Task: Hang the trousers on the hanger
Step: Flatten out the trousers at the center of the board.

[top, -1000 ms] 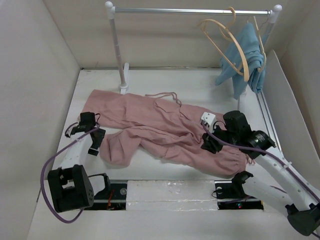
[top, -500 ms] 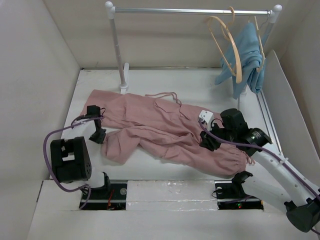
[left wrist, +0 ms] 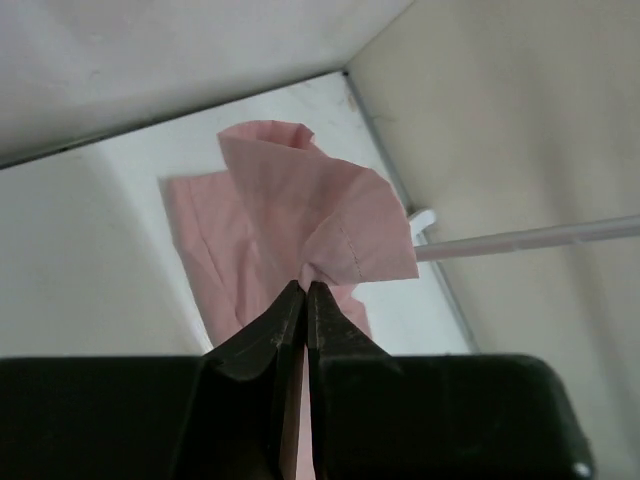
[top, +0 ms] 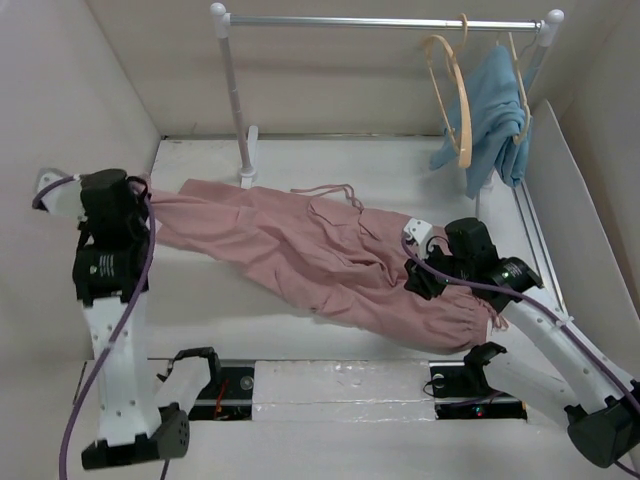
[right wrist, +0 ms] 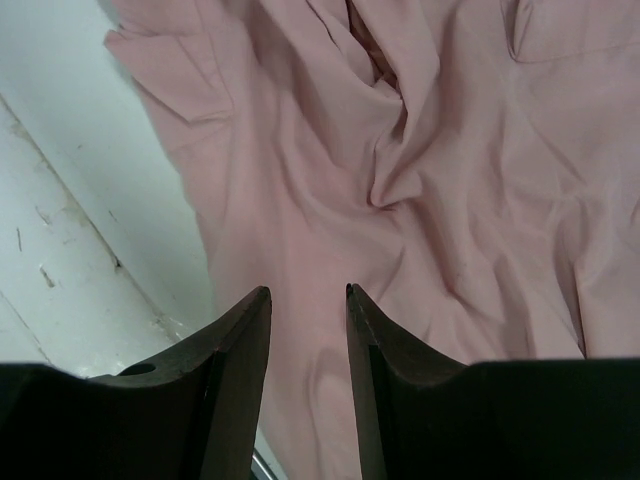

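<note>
The dusty-pink trousers (top: 320, 255) lie spread across the white table, one leg pulled taut to the far left. My left gripper (top: 143, 192) is raised above the table's left side and shut on that leg's end; in the left wrist view the black fingers (left wrist: 330, 340) of the left gripper (left wrist: 305, 287) pinch a bunched fold of the trousers (left wrist: 300, 200). My right gripper (top: 416, 282) hovers low over the waist end; in the right wrist view the right gripper (right wrist: 308, 292) stands open with the trousers (right wrist: 420, 150) below and nothing between its fingers. The tan wooden hanger (top: 452, 100) hangs on the rail.
A metal clothes rail (top: 380, 21) on white posts (top: 236, 100) stands at the back. A light-blue garment (top: 497, 110) hangs on a second hanger at its right end. Beige walls close in on the left and right. The arm bases sit at the near edge.
My left gripper shut on the end of the trouser leg and rose up and to the left, unfolding and stretching that leg. The right arm barely moved.
</note>
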